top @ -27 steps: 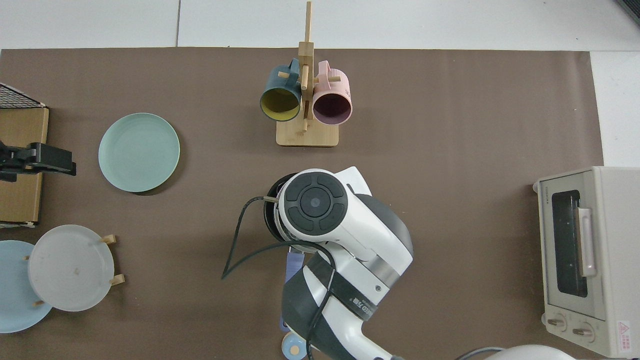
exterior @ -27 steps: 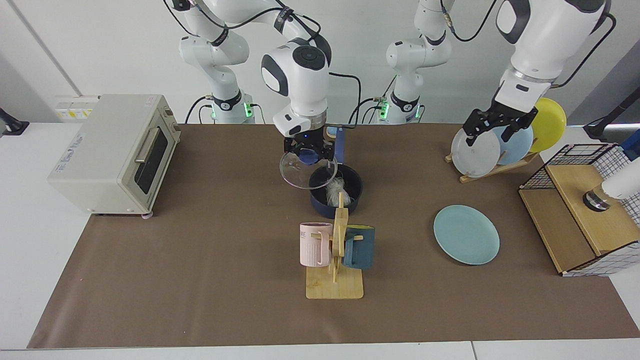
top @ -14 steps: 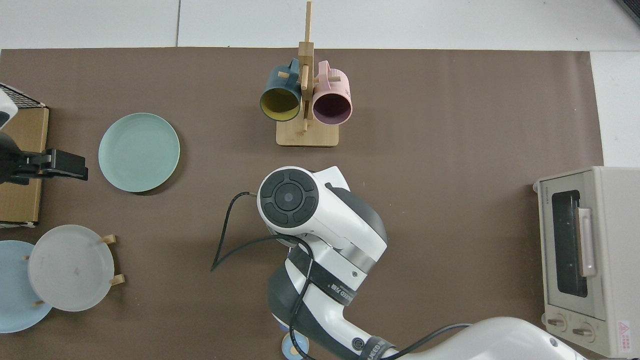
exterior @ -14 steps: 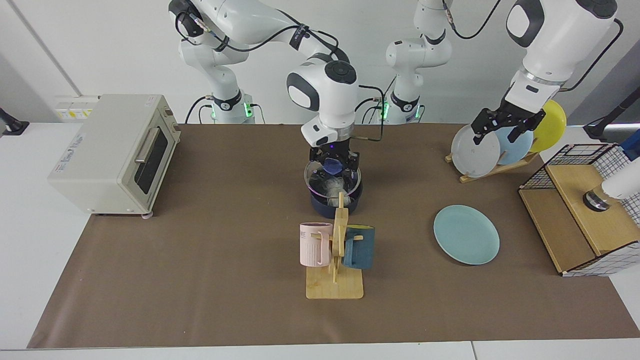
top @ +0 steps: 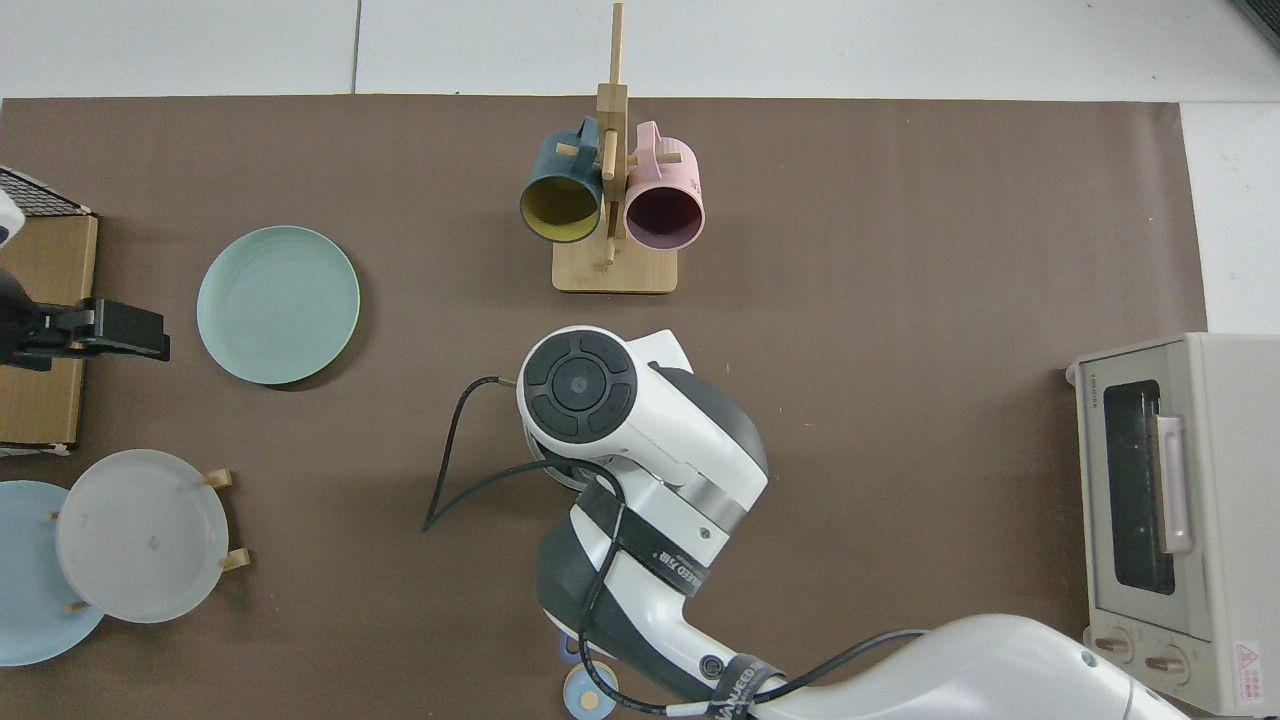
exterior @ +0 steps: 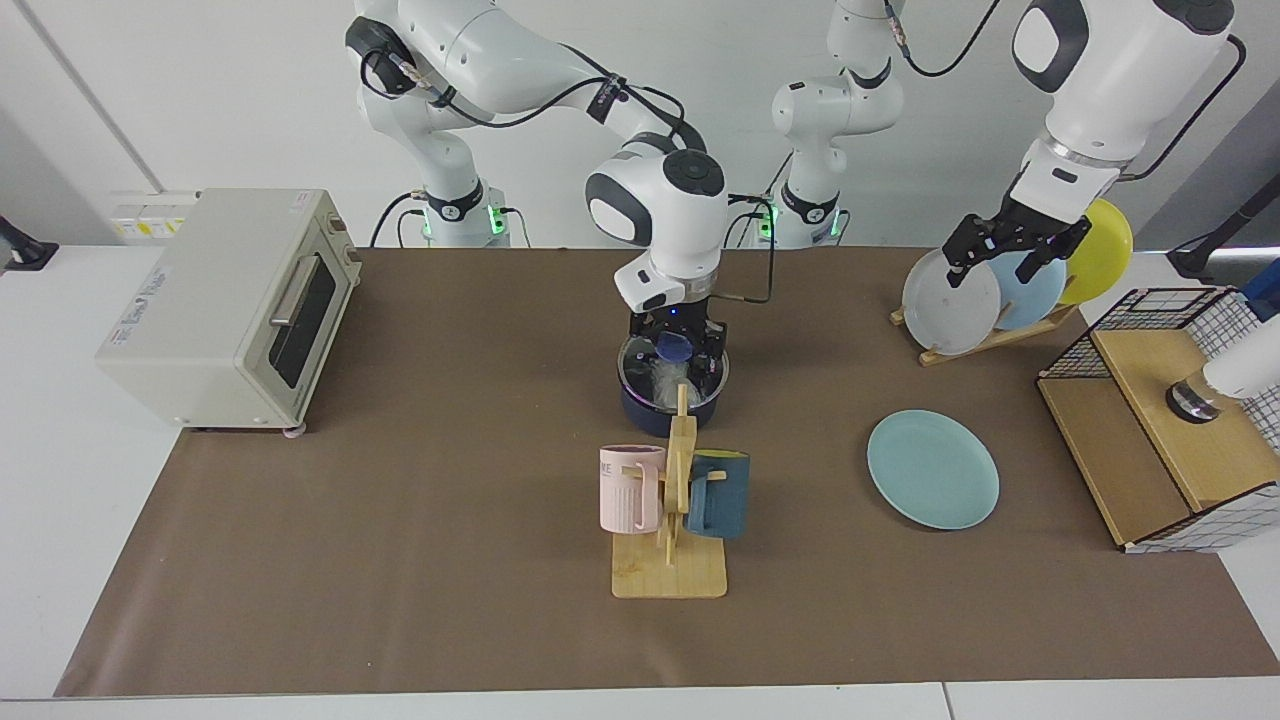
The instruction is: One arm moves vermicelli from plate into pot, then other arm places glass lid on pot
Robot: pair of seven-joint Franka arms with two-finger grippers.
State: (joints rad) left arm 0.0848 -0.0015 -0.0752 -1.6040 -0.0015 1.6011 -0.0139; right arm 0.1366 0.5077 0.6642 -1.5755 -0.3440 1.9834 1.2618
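Nearest the camera in the facing view stood the wooden mug rack with a pink mug and a dark teal mug hung on it; to its right on the brown mat lay the teal plate, bare, with no noodles left on it. Just behind the rack sat the pot, and through the glass lid the white tangle of vermicelli showed inside, so the first half of the job looked finished. The lid lay level over the pot's rim, seemingly seated or all but seated, with the right gripper closed on the blue knob from above; in the top view that arm's wrist hid the pot entirely, so how well the lid sat could not be checked there. What remained, as a judgement, was for the fingers to let go of the knob and the arm to lift clear without dragging the lid askew. Farther back at the right, the left gripper hung in the air in front of the upright plates in the dish rack, fingers spread and empty, that arm waiting. At the far left stood the toaster oven
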